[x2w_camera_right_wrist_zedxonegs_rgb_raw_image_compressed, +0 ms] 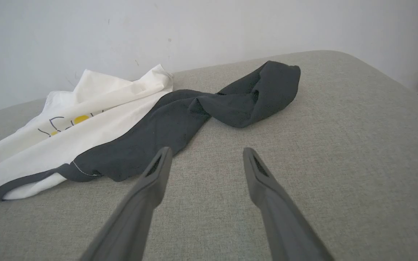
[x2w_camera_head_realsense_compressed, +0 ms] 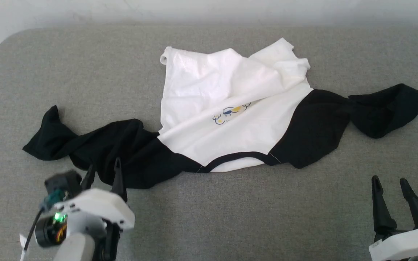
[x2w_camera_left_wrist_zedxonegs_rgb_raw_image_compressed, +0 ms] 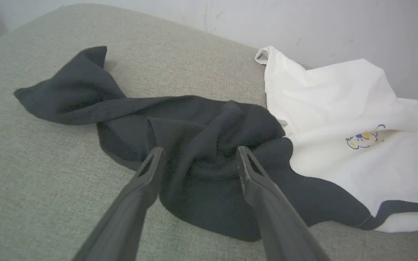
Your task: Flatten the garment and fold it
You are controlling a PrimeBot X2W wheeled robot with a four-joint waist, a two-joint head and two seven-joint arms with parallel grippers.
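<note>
Garment (x2w_camera_head_realsense_compressed: pixel 209 90) lay crumpled on the grey padded surface (x2w_camera_head_realsense_compressed: pixel 230 217), roughly centred, neckline toward the robot. White body was bunched and creased, its far part folded over on itself near the pale wall (x2w_camera_right_wrist_zedxonegs_rgb_raw_image_compressed: pixel 209 29). Small cartoon print (x2w_camera_head_realsense_compressed: pixel 230 113), yellow with blue outlines, sat partly tucked under a diagonal fold. Black neck trim (x2w_camera_head_realsense_compressed: pixel 238 157) curved along the near edge.

Left black sleeve (x2w_camera_head_realsense_compressed: pixel 96 145) ran out toward the robot's left, twisted and rumpled, ending in a pointed tip. Right black sleeve (x2w_camera_head_realsense_compressed: pixel 376 108) stretched the other way, twisted once at mid-length, cuff end gaping open.

Left gripper (x2w_camera_head_realsense_compressed: pixel 104 164) was at the near edge of the left sleeve, fingers spread wide, nothing between them. In the left wrist view both fingertips lay over the bunched black cloth; contact with the fabric could not be made out.

Right gripper (x2w_camera_head_realsense_compressed: pixel 389 179) was over bare grey surface at the lower right, fingers likewise spread and empty, near the right sleeve's near edge but apart from it.
</note>
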